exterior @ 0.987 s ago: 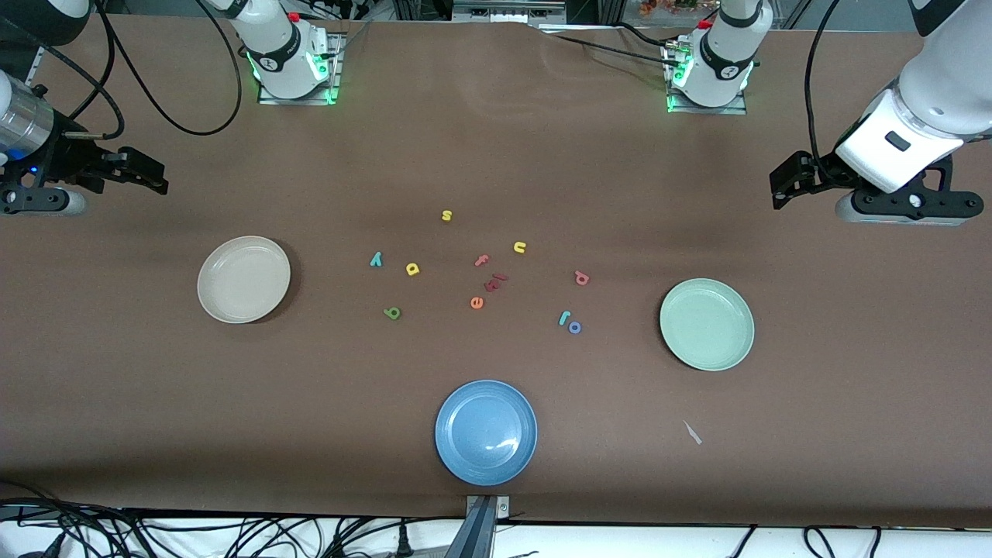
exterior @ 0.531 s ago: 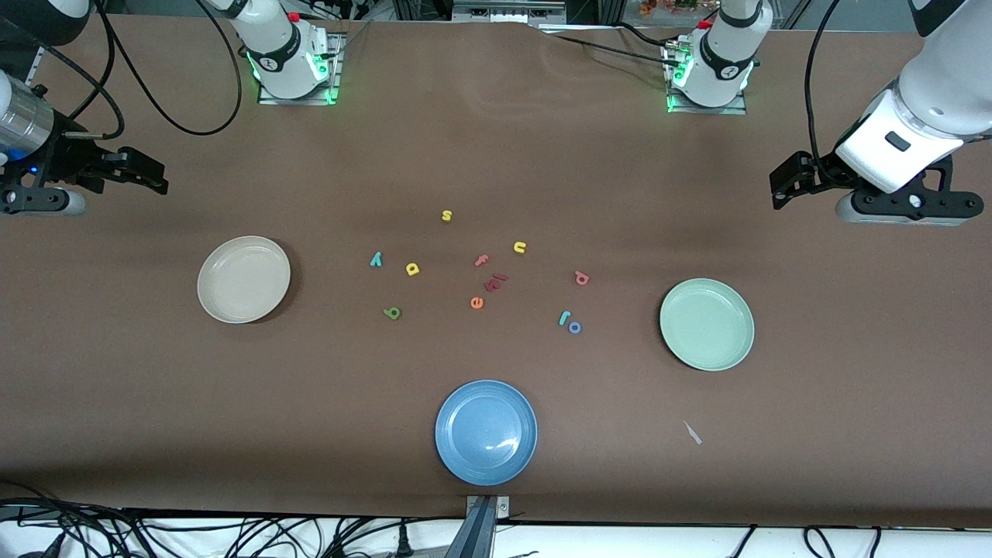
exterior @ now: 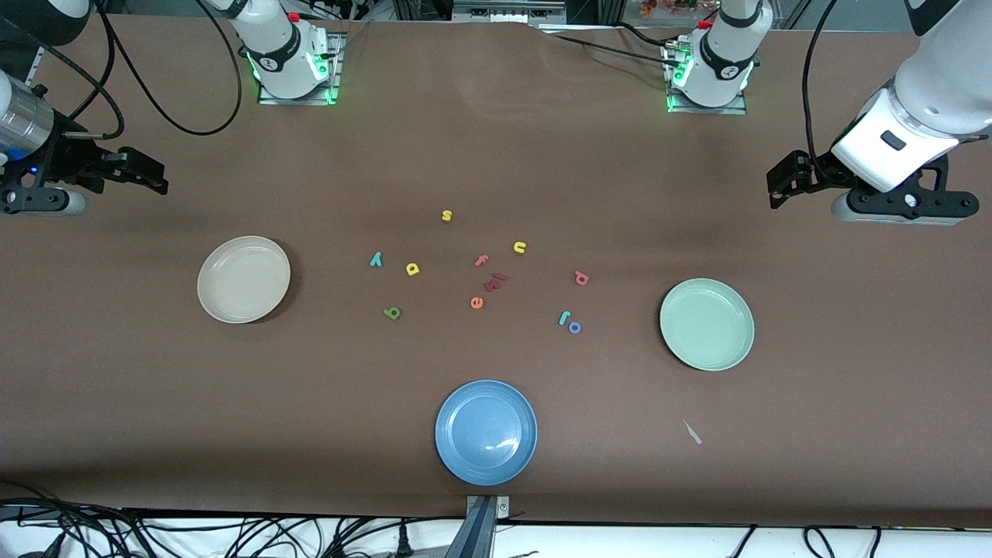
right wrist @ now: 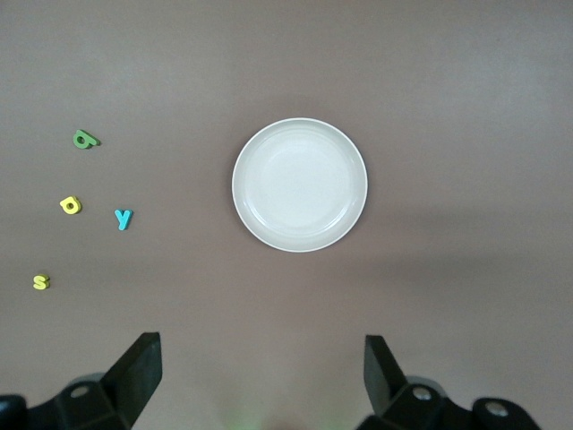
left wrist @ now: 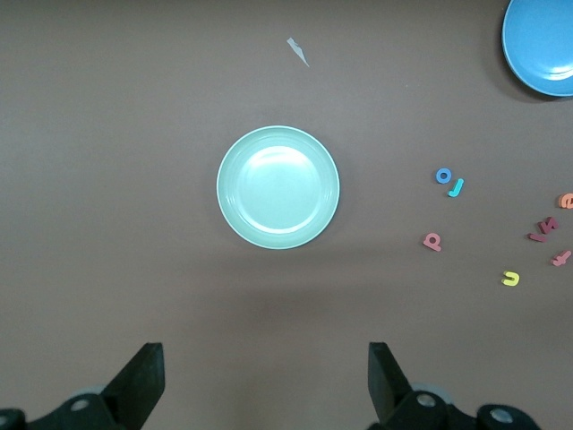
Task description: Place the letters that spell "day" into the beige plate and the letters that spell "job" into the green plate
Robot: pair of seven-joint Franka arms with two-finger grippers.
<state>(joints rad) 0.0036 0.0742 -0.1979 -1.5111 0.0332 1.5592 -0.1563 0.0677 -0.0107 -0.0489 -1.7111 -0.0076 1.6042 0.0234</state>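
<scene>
The beige plate [exterior: 243, 279] [right wrist: 300, 184] lies empty toward the right arm's end, the green plate [exterior: 707, 324] [left wrist: 278, 186] empty toward the left arm's end. Between them lie the teal y [exterior: 376, 260] [right wrist: 123, 218], yellow a [exterior: 412, 269] [right wrist: 70, 205] and green d [exterior: 392, 313] [right wrist: 84, 139]. Closer to the green plate are the teal j [exterior: 564, 318] [left wrist: 457, 187], blue o [exterior: 574, 328] [left wrist: 443, 176] and salmon b [exterior: 581, 277] [left wrist: 432, 241]. My left gripper [exterior: 779, 188] [left wrist: 264, 385] and right gripper [exterior: 147, 177] [right wrist: 261, 381] hang open and empty at the table's ends.
A blue plate [exterior: 486, 432] sits near the table's front edge. Other letters lie in the middle: yellow s [exterior: 446, 215], yellow u [exterior: 519, 247], pink f [exterior: 481, 260], dark red pieces [exterior: 496, 280], orange e [exterior: 477, 302]. A white scrap [exterior: 692, 432] lies nearer the front camera than the green plate.
The left arm has shifted very slightly. The right arm, plates and letters have not moved.
</scene>
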